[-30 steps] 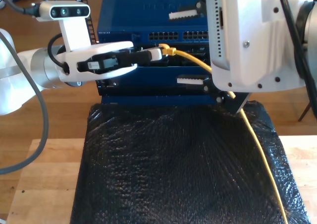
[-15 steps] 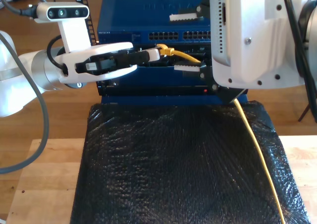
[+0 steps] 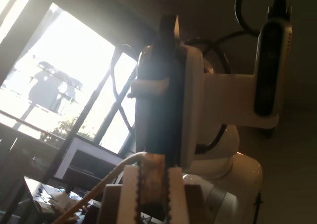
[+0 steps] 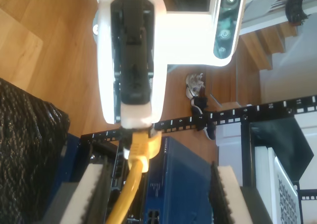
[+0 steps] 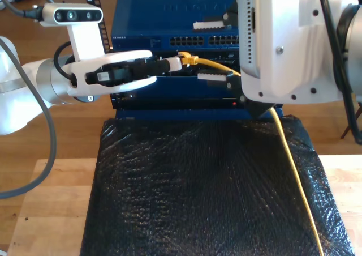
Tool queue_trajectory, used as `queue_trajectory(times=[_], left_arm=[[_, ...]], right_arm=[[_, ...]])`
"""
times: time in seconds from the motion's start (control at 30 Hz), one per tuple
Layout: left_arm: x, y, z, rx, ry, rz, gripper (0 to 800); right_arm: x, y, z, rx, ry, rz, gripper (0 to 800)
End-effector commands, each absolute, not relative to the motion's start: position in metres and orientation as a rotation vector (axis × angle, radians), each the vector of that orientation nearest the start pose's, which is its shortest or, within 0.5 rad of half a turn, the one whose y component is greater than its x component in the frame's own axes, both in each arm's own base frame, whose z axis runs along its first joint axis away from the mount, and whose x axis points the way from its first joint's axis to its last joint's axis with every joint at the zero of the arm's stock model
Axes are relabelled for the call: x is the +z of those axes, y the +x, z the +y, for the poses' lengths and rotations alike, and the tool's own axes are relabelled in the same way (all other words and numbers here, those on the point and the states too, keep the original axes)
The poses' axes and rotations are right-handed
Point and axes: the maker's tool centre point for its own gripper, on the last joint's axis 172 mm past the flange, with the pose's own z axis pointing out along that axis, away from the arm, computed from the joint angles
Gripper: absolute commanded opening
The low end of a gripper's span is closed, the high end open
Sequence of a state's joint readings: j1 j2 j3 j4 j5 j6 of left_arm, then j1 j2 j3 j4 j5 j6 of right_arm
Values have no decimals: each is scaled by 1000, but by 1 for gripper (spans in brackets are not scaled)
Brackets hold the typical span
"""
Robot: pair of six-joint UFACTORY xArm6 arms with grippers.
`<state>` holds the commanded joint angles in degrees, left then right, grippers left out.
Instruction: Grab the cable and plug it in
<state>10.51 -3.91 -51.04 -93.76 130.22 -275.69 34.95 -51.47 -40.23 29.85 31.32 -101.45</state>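
The yellow cable (image 5: 289, 154) runs from the mat's near edge up to the blue switch (image 5: 169, 18). My first gripper (image 5: 176, 63), coming in from the exterior view's left, is shut on the cable's plug end in front of the switch's ports. In its own view the closed fingers (image 3: 130, 189) pinch the plug, and the cable (image 3: 106, 182) trails away. My second gripper (image 5: 215, 51), on the big arm at the exterior view's right, stands open. Its serrated fingers (image 5: 210, 25) sit above and below the cable without touching it. Its wrist view shows the cable (image 4: 132, 179) between them.
A black textured mat (image 5: 198, 188) covers the wooden table (image 5: 51, 205) in front of the switch. A black perforated rack rail (image 4: 257, 112) runs beside the switch. The second arm's white body (image 5: 288, 41) hides the switch's side at the exterior view's right.
My second gripper's fingers have drawn closer together around the cable, and its arm has risen a little in the exterior view. My first gripper still holds the plug in the same spot.
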Motion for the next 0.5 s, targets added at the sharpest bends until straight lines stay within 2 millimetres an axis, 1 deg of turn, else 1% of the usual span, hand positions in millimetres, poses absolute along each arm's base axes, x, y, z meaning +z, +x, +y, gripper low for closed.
queue_trajectory(times=[0.5], left_arm=[[501, 316, -200, 542, 887, -751, 3]], right_arm=[[514, 318, 281, 1596, 1253, 2213, 439]])
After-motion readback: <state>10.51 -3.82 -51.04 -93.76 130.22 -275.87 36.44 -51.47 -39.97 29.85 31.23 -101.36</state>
